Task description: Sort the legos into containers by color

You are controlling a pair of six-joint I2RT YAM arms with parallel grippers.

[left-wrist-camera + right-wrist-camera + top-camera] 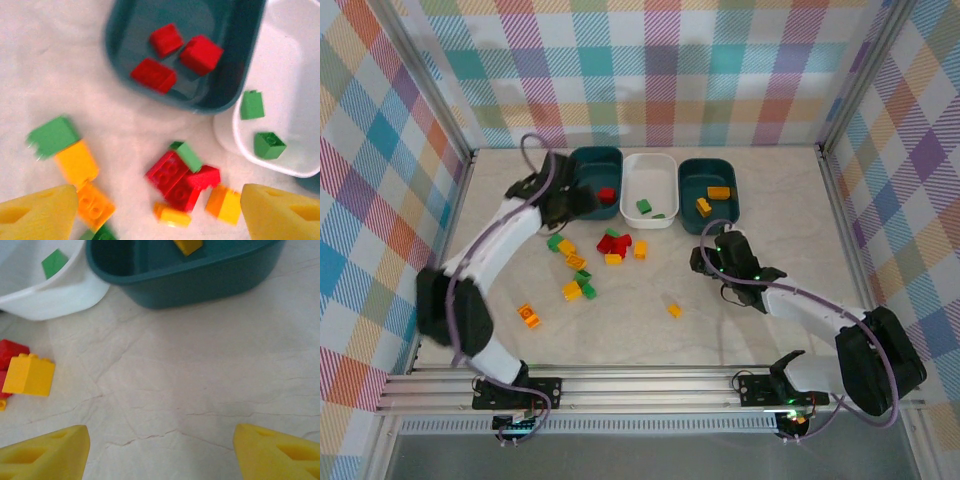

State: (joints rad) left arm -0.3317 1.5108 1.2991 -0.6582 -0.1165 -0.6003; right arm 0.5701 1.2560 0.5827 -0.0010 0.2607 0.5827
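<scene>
Where plaid walls (660, 60) enclose a cream marbled table (650, 340), tubs (650, 156) at 12 o'clock; left gripper (160, 212) and right gripper (161, 452) spread wide, apparently empty.

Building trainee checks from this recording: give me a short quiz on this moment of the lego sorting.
1. Multiple choice: which colour lies in the white tub? A red, B green, C yellow.
2. True or false: the left teal tub holds three red bricks.
3. Fill in: the right gripper is ___ (open or shut).
Key: 1 B; 2 true; 3 open.
</scene>
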